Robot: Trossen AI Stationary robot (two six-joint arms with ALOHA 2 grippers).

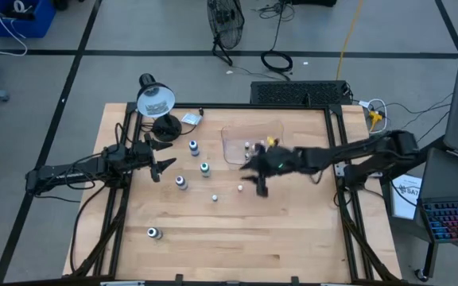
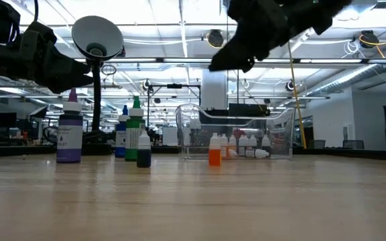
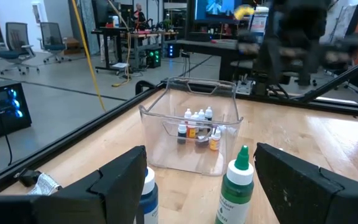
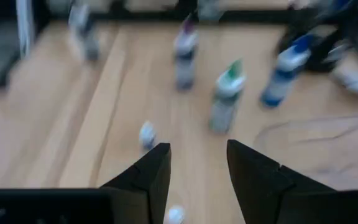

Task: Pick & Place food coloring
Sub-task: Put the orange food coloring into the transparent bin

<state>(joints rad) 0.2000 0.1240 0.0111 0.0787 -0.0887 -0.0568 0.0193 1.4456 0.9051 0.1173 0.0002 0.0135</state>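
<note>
Several tiny whitish food coloring bottles stand inside the clear tray (image 1: pixel 249 143), also seen in the tray (image 3: pixel 194 127). Larger bottles stand upright on the table: a blue-topped one (image 1: pixel 193 147), a green-topped one (image 1: pixel 205 168) and another (image 1: pixel 181 183). Two tiny bottles (image 1: pixel 215 197) (image 1: pixel 240 188) sit on the wood, and one bottle (image 1: pixel 154 233) is nearer the front. My right gripper (image 1: pixel 258 181) hangs open and empty above the table beside the tray, over the tiny bottles (image 4: pixel 146 134). My left gripper (image 1: pixel 161 161) is open, left of the larger bottles, facing the green-topped one (image 3: pixel 236 186).
A desk lamp (image 1: pixel 156 102) stands at the table's far left corner, with a small packet (image 1: pixel 189 119) beside it. Bare wood stretches across the near half of the table (image 1: pixel 253 246). In the low view an orange bottle (image 2: pixel 214 154) stands before the tray.
</note>
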